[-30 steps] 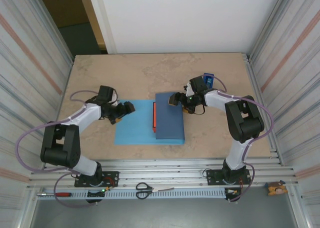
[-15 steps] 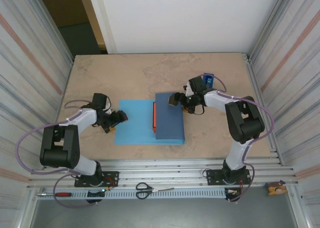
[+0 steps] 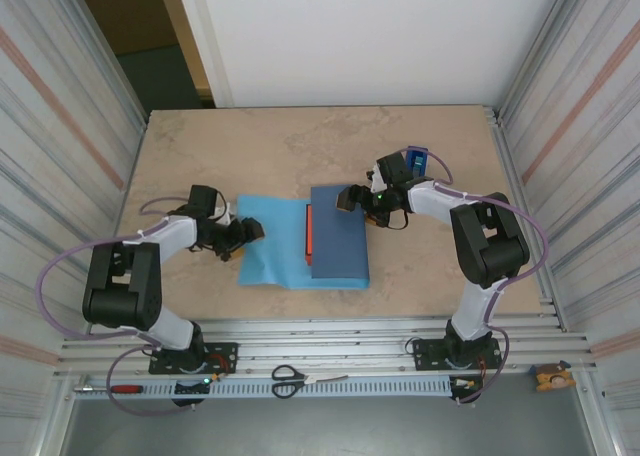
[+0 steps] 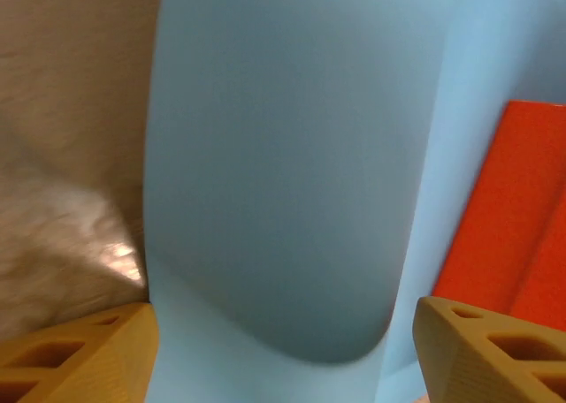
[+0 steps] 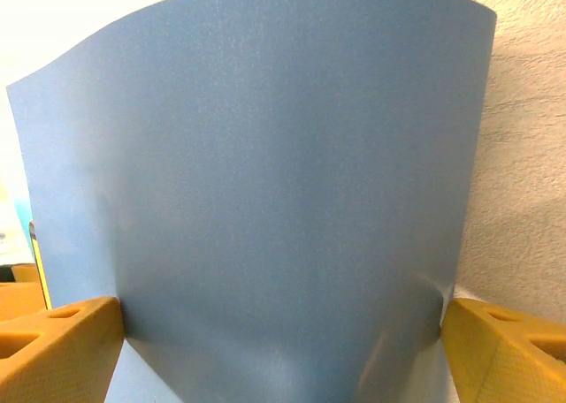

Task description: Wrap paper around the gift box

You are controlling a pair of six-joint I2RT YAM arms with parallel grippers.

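The paper (image 3: 272, 244) lies light blue face up in the middle of the table. Its darker slate flap (image 3: 339, 234) is folded over the gift box, of which an orange side (image 3: 309, 231) shows. My left gripper (image 3: 245, 234) is at the paper's left edge, open. In the left wrist view the paper (image 4: 283, 155) bulges up between the fingers (image 4: 80, 350), with the orange gift box (image 4: 504, 235) to the right. My right gripper (image 3: 350, 198) rests open on the flap's far end. The slate flap (image 5: 265, 182) spans the gap between its fingers (image 5: 500, 350).
A blue tape dispenser (image 3: 416, 161) stands behind the right gripper. Scissors (image 3: 298, 379) and a red-handled screwdriver (image 3: 122, 387) lie on the rail in front of the arm bases. Metal walls close in both sides of the table (image 3: 300, 146).
My left gripper has slid right against the paper's left edge, and that edge has shifted toward the box and bulged up. The right gripper has stayed on the flap.
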